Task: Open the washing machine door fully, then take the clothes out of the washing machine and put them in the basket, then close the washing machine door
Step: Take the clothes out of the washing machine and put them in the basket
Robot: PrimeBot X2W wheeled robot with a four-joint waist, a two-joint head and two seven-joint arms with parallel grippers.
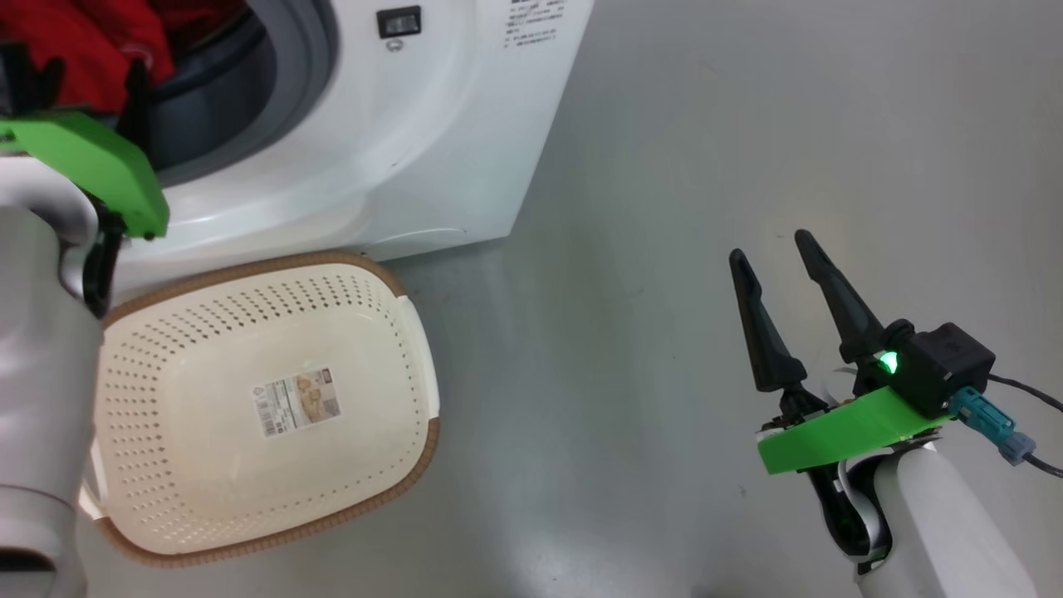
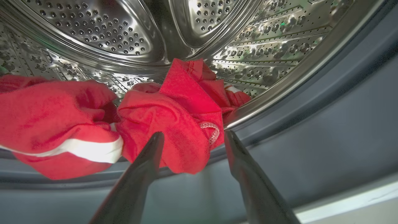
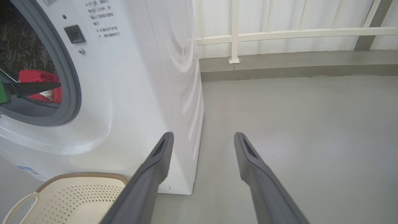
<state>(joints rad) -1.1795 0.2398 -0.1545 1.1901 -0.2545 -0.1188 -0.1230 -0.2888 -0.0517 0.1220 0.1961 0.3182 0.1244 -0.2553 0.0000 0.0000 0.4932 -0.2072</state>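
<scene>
Clothes (image 2: 174, 124), crumpled red, in perforated steel drum (image 2: 93, 28); left gripper (image 2: 193, 133) and right gripper (image 3: 203, 134), jaws apart.

Red clothes (image 2: 174, 124), white trim; cream perforated basket (image 1: 390, 332), brown rim.

**Lighting and picture quality**

Even, bright, diffuse light; soft, faint shadows on the grey floor (image 1: 664, 249). Broad sheen on the washing machine (image 1: 399, 166) front. Steel drum (image 2: 93, 28) speckled with glare. Fingers of the left pincer (image 2: 193, 133) blurred, close to lens. Wrist views bow at edges. Red of the clothes (image 2: 174, 118) saturated, grainy.
</scene>
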